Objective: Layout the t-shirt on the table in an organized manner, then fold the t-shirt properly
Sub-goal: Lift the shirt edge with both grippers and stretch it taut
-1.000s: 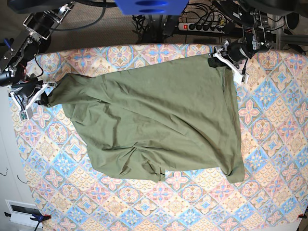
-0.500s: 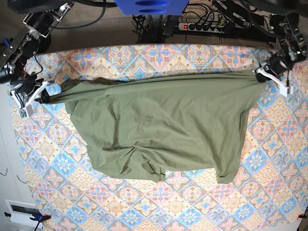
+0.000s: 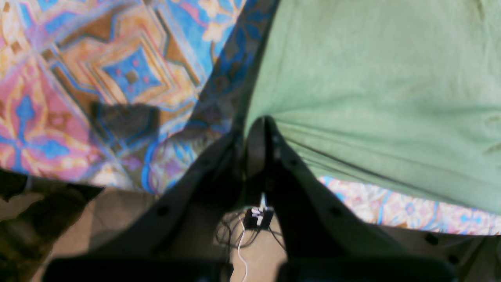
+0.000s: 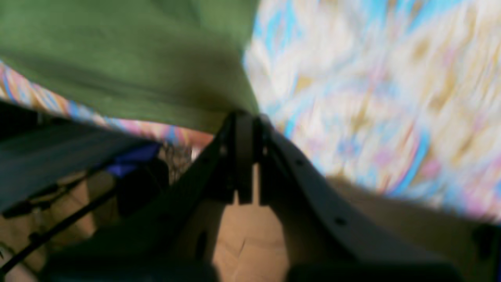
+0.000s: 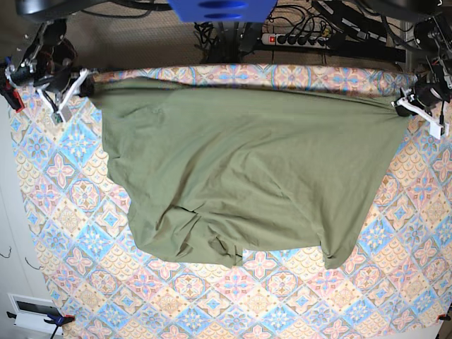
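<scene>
The olive-green t-shirt (image 5: 240, 169) is stretched wide across the far half of the table (image 5: 282, 304), its far edge pulled taut between both arms. My left gripper (image 5: 406, 104) at the far right is shut on the shirt's corner; in the left wrist view the fingers (image 3: 256, 145) pinch the t-shirt (image 3: 372, 78) edge. At the far left, my right gripper (image 5: 86, 82) is shut on the other corner; the right wrist view, blurred, shows the t-shirt (image 4: 129, 51) caught between the closed fingers (image 4: 242, 133). The near hem lies bunched and wrinkled.
A power strip (image 5: 296, 39) and cables lie behind the table's far edge, beside a dark stand (image 5: 222, 39). Patterned cloth shows in front of and beside the shirt. A white box (image 5: 32, 311) sits off the near left corner.
My right gripper has carried its corner up to the far left edge. The left gripper has pulled its corner out to the far right. The shirt's far edge has gone from slack to taut.
</scene>
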`<control>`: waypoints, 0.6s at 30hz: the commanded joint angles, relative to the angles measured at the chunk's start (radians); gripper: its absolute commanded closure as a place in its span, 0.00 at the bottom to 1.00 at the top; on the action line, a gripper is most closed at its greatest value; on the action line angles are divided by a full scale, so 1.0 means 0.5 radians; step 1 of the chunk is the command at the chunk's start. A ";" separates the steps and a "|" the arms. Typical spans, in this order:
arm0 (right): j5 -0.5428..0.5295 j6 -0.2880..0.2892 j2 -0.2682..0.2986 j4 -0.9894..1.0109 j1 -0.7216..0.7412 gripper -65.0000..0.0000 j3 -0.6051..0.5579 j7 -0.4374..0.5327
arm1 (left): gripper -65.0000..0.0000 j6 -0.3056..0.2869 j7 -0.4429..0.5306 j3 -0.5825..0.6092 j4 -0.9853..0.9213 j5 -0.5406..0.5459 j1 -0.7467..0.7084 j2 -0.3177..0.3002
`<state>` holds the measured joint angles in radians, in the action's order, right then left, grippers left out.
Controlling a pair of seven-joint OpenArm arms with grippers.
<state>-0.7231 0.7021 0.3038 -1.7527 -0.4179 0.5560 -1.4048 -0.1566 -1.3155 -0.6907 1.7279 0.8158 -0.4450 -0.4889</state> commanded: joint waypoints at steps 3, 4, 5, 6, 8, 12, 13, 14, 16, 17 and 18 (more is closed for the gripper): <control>-0.059 -0.008 0.044 -0.034 -0.043 1.00 0.034 0.017 | 1.00 0.011 0.030 -0.023 0.032 -0.019 -0.054 -0.043; -0.087 -0.008 0.044 -0.034 -0.043 1.00 0.037 0.017 | 1.00 0.011 0.030 -0.010 0.032 -0.016 -0.069 -0.043; -0.117 -0.008 0.051 -0.034 -0.046 1.00 0.040 0.017 | 1.00 0.011 0.030 0.014 0.032 -0.016 -0.081 -0.043; -0.163 -0.008 0.054 -0.034 -0.071 1.00 0.068 0.017 | 1.00 0.011 0.030 0.045 0.032 -0.016 -0.084 -0.043; -0.280 -0.008 0.054 -0.037 -0.142 1.00 0.178 0.017 | 1.00 0.011 0.030 0.097 0.032 -0.016 -0.143 -0.043; -0.341 -0.008 0.057 -0.163 -0.237 1.00 0.375 0.017 | 1.00 0.011 0.040 0.183 0.170 -0.016 -0.265 -0.043; -0.344 -0.008 0.057 -0.197 -0.258 1.00 0.424 0.017 | 1.00 0.011 0.040 0.201 0.222 -0.016 -0.296 -0.040; -0.344 -0.008 0.057 -0.231 -0.289 1.00 0.470 0.017 | 1.00 0.011 0.040 0.217 0.271 -0.016 -0.324 -0.040; -0.347 -0.008 0.057 -0.265 -0.338 1.00 0.540 0.017 | 1.00 0.011 0.040 0.251 0.329 -0.016 -0.361 -0.040; -0.347 -0.008 0.057 -0.268 -0.356 1.00 0.562 0.017 | 1.00 0.011 0.040 0.263 0.339 -0.016 -0.373 -0.040; -0.360 -0.008 0.057 -0.265 -0.384 1.00 0.602 0.017 | 1.00 0.011 0.040 0.275 0.339 -0.016 -0.385 -0.040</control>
<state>-0.9070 0.7025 0.3134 -1.8744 -0.6006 0.8391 -1.4006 -0.1543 -1.2968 -0.5438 1.8851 0.8192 -0.6262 -0.4915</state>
